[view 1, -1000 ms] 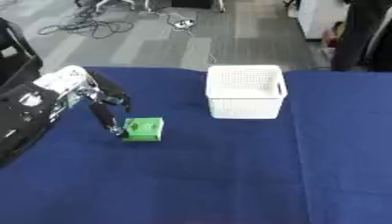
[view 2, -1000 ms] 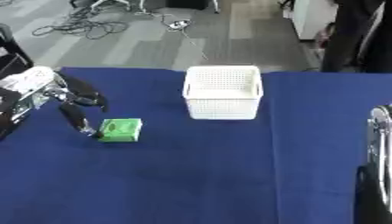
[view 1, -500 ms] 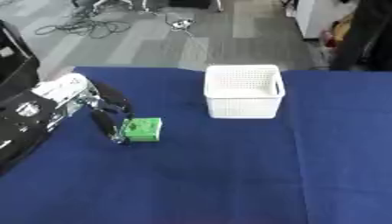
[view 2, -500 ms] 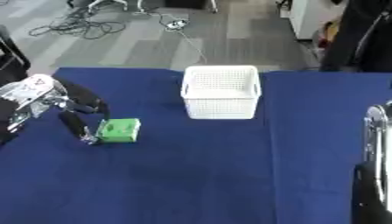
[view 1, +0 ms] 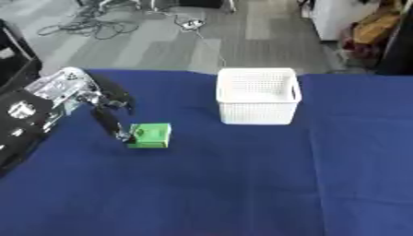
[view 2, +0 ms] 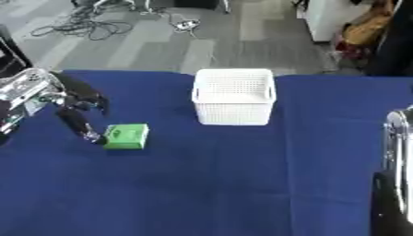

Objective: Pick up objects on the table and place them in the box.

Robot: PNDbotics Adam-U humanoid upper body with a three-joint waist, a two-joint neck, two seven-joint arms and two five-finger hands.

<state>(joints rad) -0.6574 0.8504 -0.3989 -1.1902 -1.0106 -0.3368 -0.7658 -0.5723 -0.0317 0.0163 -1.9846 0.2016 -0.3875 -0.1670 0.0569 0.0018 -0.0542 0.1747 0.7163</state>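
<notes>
The left hand (view 1: 103,103) reached in from the left side over the blue table (view 1: 242,184), its fingers (view 1: 109,124) pointing down and spread apart, holding nothing. A fingertip met the left edge of the green box (view 1: 150,135), which lay flat on the cloth just to the right of the hand. The white basket (view 1: 256,95) stood upright well off to the right of the hand and a little farther back, with nothing visible inside it.

Only the right eye view showed a silver and black part of the right arm (view 2: 397,175) at the right edge; whether its hand was open or curled could not be told. The left eye view showed more of the left arm's black body at the left edge.

Compared with a second before, the left hand had stayed at much the same height and close to the green box, which lay in much the same spot on the cloth. The basket had not moved.
</notes>
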